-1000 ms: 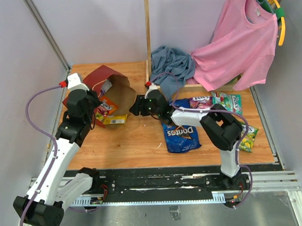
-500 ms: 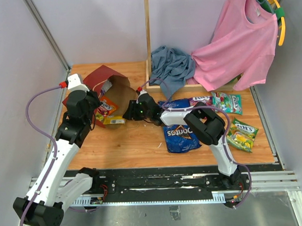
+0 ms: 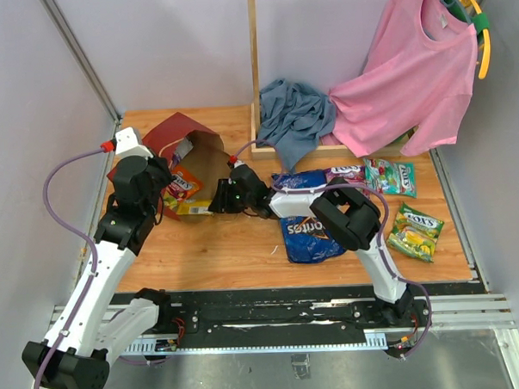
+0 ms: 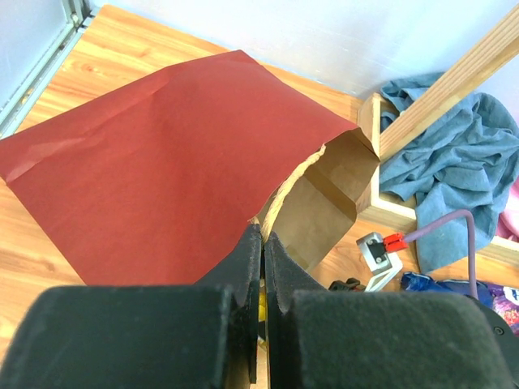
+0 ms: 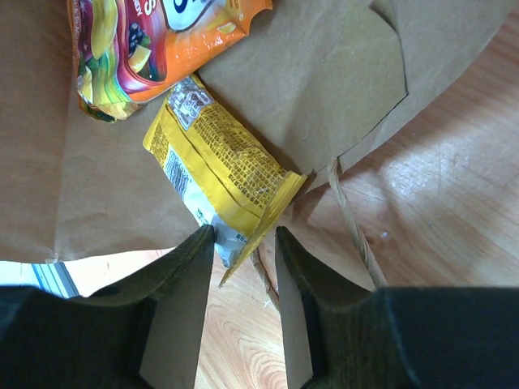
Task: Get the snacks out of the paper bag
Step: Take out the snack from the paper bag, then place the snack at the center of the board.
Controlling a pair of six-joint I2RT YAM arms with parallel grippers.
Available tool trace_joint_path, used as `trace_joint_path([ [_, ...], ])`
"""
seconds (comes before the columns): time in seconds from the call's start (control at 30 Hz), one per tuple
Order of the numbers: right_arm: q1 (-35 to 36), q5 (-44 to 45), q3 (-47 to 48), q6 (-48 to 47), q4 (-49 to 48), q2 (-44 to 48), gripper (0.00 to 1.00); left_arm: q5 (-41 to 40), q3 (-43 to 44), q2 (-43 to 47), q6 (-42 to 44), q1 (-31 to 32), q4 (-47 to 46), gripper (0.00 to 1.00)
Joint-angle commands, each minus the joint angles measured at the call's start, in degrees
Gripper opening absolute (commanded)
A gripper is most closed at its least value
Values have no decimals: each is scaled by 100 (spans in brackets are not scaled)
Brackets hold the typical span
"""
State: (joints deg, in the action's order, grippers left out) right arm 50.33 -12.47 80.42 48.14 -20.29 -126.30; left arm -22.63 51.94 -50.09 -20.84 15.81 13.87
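The dark-red paper bag (image 3: 178, 138) lies on its side, its brown mouth facing right; it also fills the left wrist view (image 4: 162, 170). My left gripper (image 3: 162, 188) (image 4: 262, 237) is shut on one cord handle of the bag. An orange packet (image 3: 183, 181) (image 5: 154, 40) and a yellow packet (image 3: 195, 208) (image 5: 223, 170) lie in the mouth. My right gripper (image 3: 220, 201) (image 5: 245, 243) is open, and its jaws straddle the yellow packet's near corner. The blue Doritos bag (image 3: 310, 236), a purple-blue packet (image 3: 323, 176), a green packet (image 3: 390, 176) and a yellow-green packet (image 3: 416, 232) lie on the table.
A cord handle (image 5: 350, 223) of the bag lies on the wood beside my right fingers. Blue cloth (image 3: 295, 115) and a pink shirt (image 3: 409, 76) hang over a wooden frame (image 3: 254, 65) at the back. Walls close in on both sides.
My right gripper has moved left from near the Doritos bag to the bag's mouth and now sits at the yellow packet. The left gripper and the bag have not moved.
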Motion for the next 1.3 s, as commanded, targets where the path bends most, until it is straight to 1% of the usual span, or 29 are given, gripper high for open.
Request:
trace_joint_path([
  [0.0, 91, -68, 121, 118, 82, -156, 35, -42, -44, 113, 11, -61, -88, 0],
  [0.03, 93, -73, 129, 129, 75, -162, 32, -51, -43, 113, 11, -61, -87, 1],
  [0.13, 92, -80, 124, 130, 33, -126, 17, -65, -44, 113, 14, -62, -87, 1],
  [0.2, 91, -72, 68, 113, -8, -45, 4, -66, -44, 113, 19, -61, -91, 1],
  [0.23, 91, -70, 13, 109, -46, 26, 1, -72, -44, 111, 21, -61, -92, 1],
  [0.37, 92, -8, -417, 33, -435, 575, 1, -87, -44, 113, 23, -63, -86, 0],
  [0.5, 75, 54, -844, -340, -528, 1471, 1, -101, -44, 103, 26, -61, -86, 1],
  [0.6, 48, 138, -1214, -968, -328, 2399, 1, -119, -44, 104, 19, -61, -81, 0],
  [0.7, -8, 516, -1601, -1807, 294, 3294, 1, -120, -27, 113, 28, -61, -81, 1],
  [0.8, -70, 1321, -2008, -2602, 1115, 4231, 1, -123, -35, 146, 33, -61, -84, 1],
  [0.9, -112, 2613, -2393, -3124, 2061, 5097, 1, -104, -26, 164, 32, -65, -90, 1],
  [0.97, -178, 3567, -2634, -3215, 2693, 5623, 1, -91, -34, 165, 23, -61, -88, 1],
  [1.0, -239, 4166, -2726, -3170, 3055, 5840, 1, -86, -33, 166, 19, -61, -89, 1],
  [1.07, -440, 5038, -2755, -2917, 3959, 6200, 1, -58, -35, 165, 11, -61, -94, 0],
  [1.17, -697, 6177, -2531, -2716, 5149, 6437, 1, -15, -35, 159, -3, -61, -95, 1],
  [1.27, -716, 7260, -1846, -2737, 6394, 6010, 1, 58, -35, 148, -17, -61, -103, 1],
])
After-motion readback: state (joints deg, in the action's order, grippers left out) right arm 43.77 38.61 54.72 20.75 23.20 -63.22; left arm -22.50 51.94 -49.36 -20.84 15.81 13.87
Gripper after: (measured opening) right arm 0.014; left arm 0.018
